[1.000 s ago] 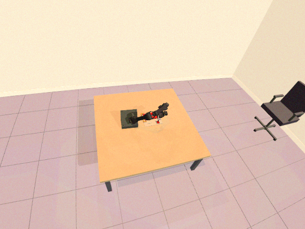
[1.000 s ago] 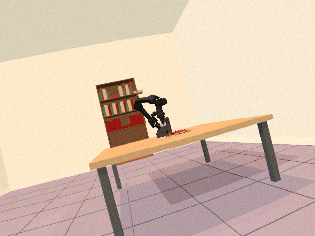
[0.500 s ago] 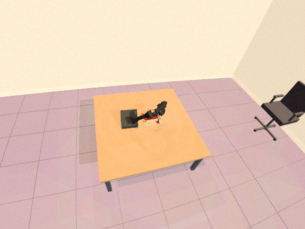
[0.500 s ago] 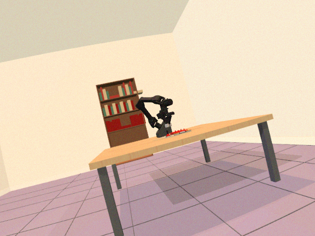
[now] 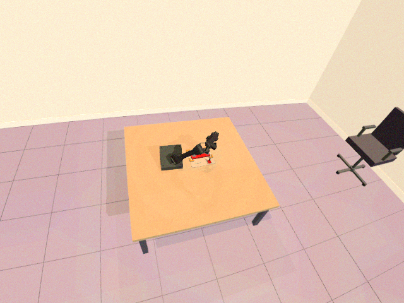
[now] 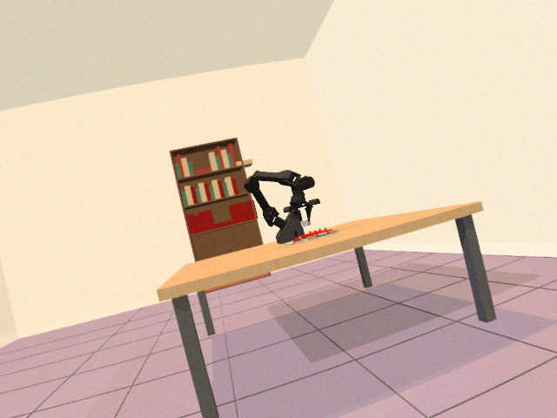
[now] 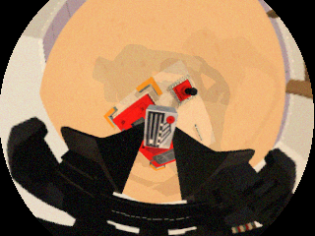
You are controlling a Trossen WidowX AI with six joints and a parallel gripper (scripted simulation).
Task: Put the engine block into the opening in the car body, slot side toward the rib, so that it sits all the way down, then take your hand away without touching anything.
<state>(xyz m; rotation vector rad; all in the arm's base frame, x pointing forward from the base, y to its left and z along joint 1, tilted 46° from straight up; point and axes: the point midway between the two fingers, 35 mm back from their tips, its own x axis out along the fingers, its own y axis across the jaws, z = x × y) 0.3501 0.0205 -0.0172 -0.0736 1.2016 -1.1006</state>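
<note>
- We see the gripper [image 7: 159, 133] clamped on the grey engine block [image 7: 160, 125], which sits between the two dark fingers at the centre of the wrist view.
- In the exterior view the engine block [image 6: 307, 221] hangs above the red car body [image 6: 317, 233], apart from it, near the middle of the frame.
- In the wrist view the car body [image 7: 134, 113] lies on the table [image 7: 223, 46] just behind the block, up and left of centre.
- We judge the pick-up done; lining the slot up with the rib, the push down, and the withdrawal are left.
- We cannot make out the opening or the rib.
- We read no brand, label or writing anywhere.
</note>
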